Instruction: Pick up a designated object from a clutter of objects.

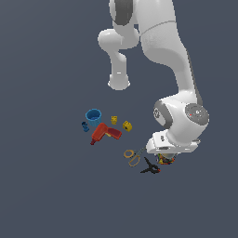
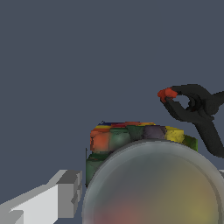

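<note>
- Surface: flat, uniform slate-grey floor (image 1: 46, 195); no walls or room edges are visible.
- Small round clear jar with silver-grey domed lid and red, yellow and green contents (image 2: 131, 140): directly beneath the white arm's gripper (image 1: 166, 158), just beside the black spring clamp (image 1: 150, 168).
- Gripper: one pale finger (image 2: 57, 197) beside the jar; whether the jaws grip cannot be told.
- Blue plastic cup (image 1: 93, 116) and red drill (image 1: 104, 133): close together, towards the exterior view's left.
</note>
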You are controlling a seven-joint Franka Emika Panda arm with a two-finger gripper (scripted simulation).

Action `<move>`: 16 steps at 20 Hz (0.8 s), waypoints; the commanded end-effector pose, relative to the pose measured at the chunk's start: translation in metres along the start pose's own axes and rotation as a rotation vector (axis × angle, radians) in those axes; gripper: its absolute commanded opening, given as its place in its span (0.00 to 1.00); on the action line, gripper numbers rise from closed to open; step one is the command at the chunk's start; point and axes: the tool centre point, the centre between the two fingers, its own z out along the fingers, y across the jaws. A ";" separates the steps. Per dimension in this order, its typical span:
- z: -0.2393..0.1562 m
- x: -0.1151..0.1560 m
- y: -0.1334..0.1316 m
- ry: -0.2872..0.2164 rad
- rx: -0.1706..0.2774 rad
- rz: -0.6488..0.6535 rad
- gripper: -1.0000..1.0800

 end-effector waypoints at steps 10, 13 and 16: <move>0.005 0.002 0.000 0.002 0.001 0.000 0.00; 0.005 0.002 0.000 0.002 0.001 0.000 0.00; 0.003 0.001 0.000 0.001 0.001 0.000 0.00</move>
